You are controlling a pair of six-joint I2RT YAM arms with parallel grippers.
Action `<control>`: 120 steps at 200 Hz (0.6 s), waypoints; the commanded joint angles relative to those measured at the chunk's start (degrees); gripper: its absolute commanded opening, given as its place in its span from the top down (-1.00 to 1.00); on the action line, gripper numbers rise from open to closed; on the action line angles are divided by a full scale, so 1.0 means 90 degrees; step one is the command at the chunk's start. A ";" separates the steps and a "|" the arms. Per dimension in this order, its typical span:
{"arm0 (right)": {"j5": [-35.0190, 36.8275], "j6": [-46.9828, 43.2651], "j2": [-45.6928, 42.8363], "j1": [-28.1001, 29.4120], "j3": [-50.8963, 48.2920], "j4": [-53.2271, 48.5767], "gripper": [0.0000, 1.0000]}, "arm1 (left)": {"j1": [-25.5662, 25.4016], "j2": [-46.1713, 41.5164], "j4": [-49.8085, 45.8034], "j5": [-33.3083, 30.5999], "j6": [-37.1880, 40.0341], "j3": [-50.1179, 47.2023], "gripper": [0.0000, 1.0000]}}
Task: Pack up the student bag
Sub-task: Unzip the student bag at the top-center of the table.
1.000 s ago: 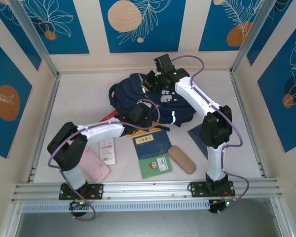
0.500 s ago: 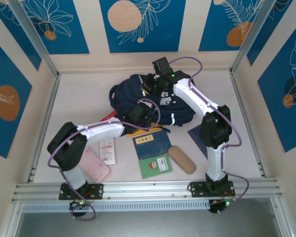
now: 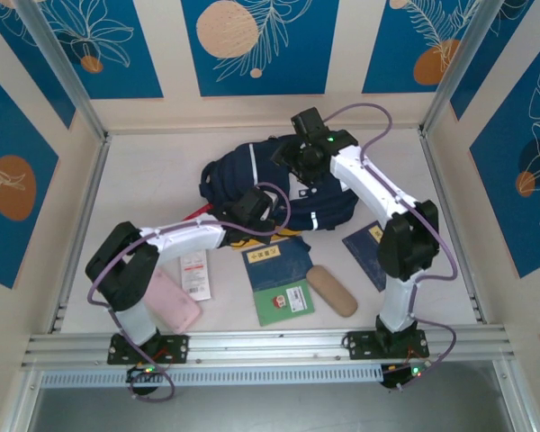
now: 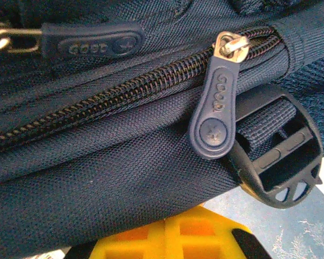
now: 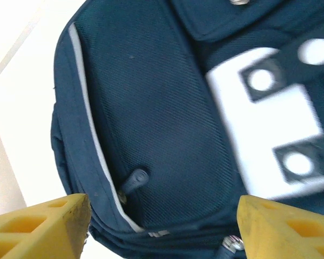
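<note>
On your table (image 3: pixel 144 180), near row left to right: pink pouch (image 3: pixel 173 301) lying angled, white leaflet (image 3: pixel 195 274) just beside it, navy booklet with yellow label (image 3: pixel 272 263), green booklet (image 3: pixel 286 302) touching its near edge, tan oblong case (image 3: pixel 331 291) just right of the green one. A second flat navy booklet (image 3: pixel 367 252) lies further right, tilted. Small red item (image 3: pixel 198 213) mid-left, can't tell what it is. Blue leaf-print wall panels (image 3: pixel 297 54) all around.

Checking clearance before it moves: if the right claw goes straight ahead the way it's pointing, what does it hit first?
The student bag: the open right claw points at its navy front panel, near a small zipper pull. Depth to the fabric is unclear.
</note>
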 commanded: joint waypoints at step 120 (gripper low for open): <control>-0.0911 0.4524 -0.2867 -0.0169 -0.5921 0.3950 -0.63 | 0.0134 -0.0541 -0.0294 0.1270 -0.0067 0.0479 1.00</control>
